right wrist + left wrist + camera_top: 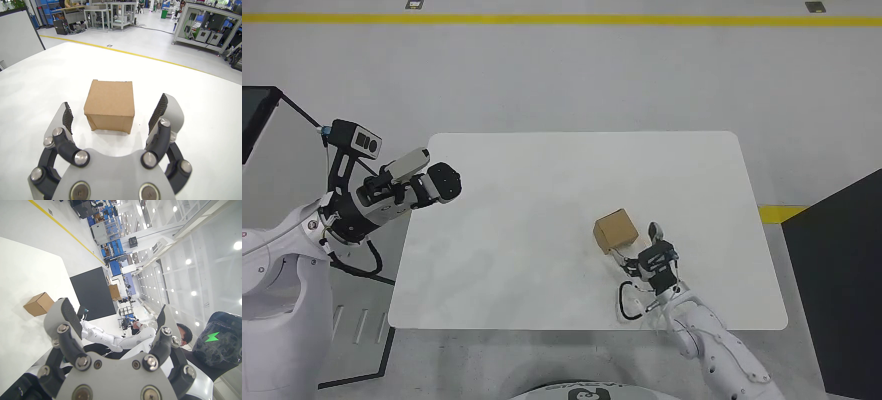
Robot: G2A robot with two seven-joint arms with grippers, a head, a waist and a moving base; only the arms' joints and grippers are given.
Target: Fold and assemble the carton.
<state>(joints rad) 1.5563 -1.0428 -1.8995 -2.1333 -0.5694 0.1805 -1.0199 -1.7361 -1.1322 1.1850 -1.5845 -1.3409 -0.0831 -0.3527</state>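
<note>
Two grippers: both released, jaws spread wide, nothing held in either.
Carton [615, 229]: brown cardboard, closed up into a cube; every face that shows is shut.
Carton position: standing flat on the white table [542, 190], close to the middle of the top, slightly right of centre as seen from above, well inside the edges.
Carton condition: the lower corner of the face toward the right wrist camera is a little crumpled (the top panel's far corners show a slight gap).
Right gripper [115, 100]: low over the table, just beside the carton on its near side and aimed straight at it.
Right gripper clearance: the carton sits ahead of the gap between the two fingers [67, 115], one finger to each side of it; no contact is seen with either ribbed pad.
Left gripper [447, 183]: raised at the table's left edge, well apart from the carton, facing across the table toward it.
Left gripper contents: dark pads bare; the carton shows far off past one finger in the left wrist view.
Floor marking: a yellow line [562, 18] runs along the floor beyond the table's far edge.
Adjacent fixture: a black cabinet [842, 280] stands off the table's right side, apart from the carton.
</note>
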